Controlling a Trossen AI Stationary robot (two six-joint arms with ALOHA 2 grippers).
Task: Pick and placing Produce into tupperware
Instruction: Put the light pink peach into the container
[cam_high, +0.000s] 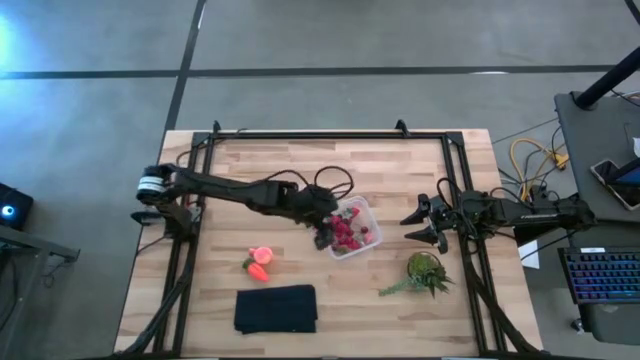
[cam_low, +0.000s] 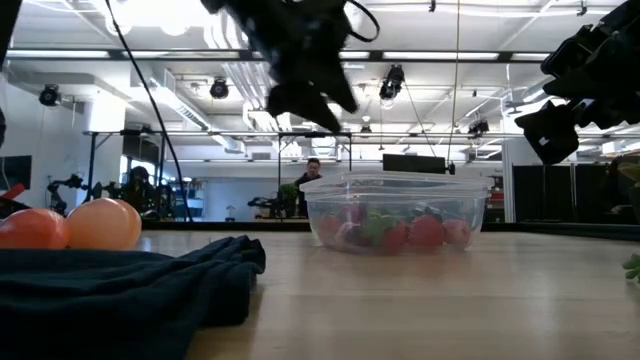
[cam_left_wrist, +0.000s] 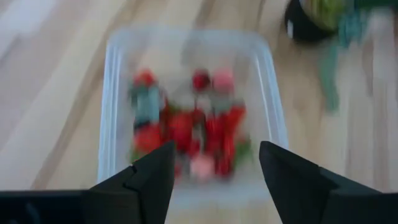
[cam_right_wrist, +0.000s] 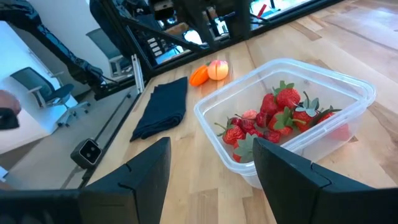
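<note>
While the left tool hovers wide open and empty over the tupperware mid-bench, strawberries fill it, and the carrot-like piece and pinkish round one sit at its eight o'clock. Both look light, smooth, roll-prone: pinch gently mid-body. Right tool waits open at three o'clock; no writing readable.

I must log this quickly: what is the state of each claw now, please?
Left claw: open, holding nothing, above the tupperware.
Right claw: open, holding nothing, beside the tupperware.
</note>
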